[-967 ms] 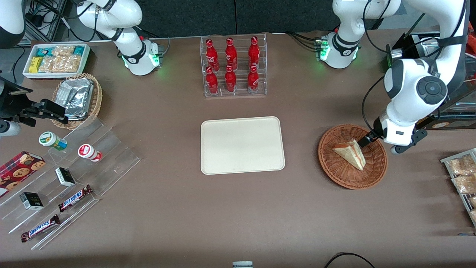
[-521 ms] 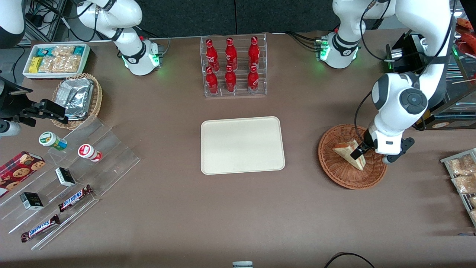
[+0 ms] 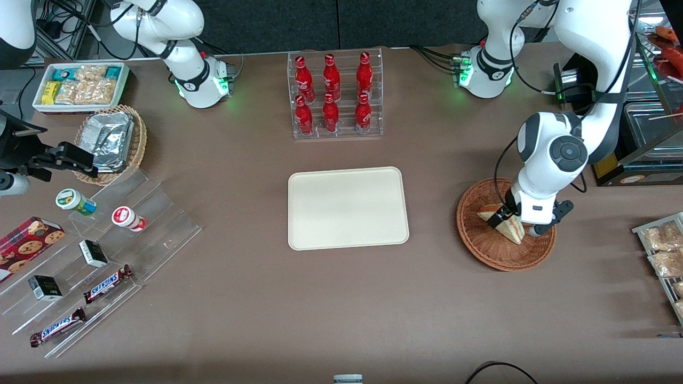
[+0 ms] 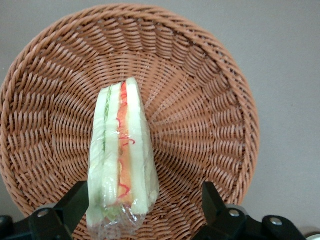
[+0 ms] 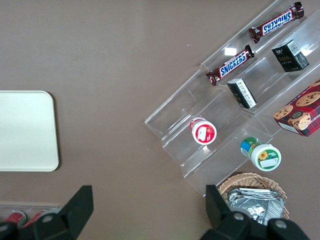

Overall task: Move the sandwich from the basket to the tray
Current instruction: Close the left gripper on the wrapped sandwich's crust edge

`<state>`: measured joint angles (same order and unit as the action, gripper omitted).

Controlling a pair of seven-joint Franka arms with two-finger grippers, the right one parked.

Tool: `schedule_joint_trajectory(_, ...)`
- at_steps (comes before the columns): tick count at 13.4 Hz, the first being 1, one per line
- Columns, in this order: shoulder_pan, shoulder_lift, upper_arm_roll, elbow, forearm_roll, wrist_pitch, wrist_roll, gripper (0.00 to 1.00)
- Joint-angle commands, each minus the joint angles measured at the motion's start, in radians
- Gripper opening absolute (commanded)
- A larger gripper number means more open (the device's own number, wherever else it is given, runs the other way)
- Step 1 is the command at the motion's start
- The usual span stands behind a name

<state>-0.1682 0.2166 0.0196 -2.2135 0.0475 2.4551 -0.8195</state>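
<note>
In the basket (image 4: 210, 100), the sandwich (image 4: 121, 160) stands on edge, lengthwise between the spread-apart gripper (image 4: 145, 205) fingers.

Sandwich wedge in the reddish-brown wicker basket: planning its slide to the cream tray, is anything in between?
Nothing visible. Bare table lies between the woven basket and the rectangular tray. The gripper straddles the white-bread sandwich, fingers open.

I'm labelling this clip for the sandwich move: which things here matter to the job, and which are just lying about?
Part of the job:
- sandwich, lying in the basket
- basket
- tray, nothing on it yet
- tool, open, its fingers either side of the sandwich

Just lying about:
- red bottles
- candy bars
- foil packs
- cookie box
</note>
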Motion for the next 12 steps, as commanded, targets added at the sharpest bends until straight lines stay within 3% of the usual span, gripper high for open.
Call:
schedule_joint_trajectory(1,-0.004,-0.008,0.008,-0.023,0.003,0.013,-0.015,1.0)
schedule_joint_trajectory(8,0.003,0.036,0.011,-0.029,0.008,0.019,-0.016,0.98)
schedule_joint_trajectory(9,0.003,0.038,0.011,-0.026,0.006,0.021,-0.02,0.84)
schedule_joint_trajectory(11,0.003,0.037,0.013,-0.015,0.003,0.019,-0.053,0.25)
schedule_joint_trajectory(12,0.003,0.037,0.013,0.001,0.003,0.013,-0.059,0.03)
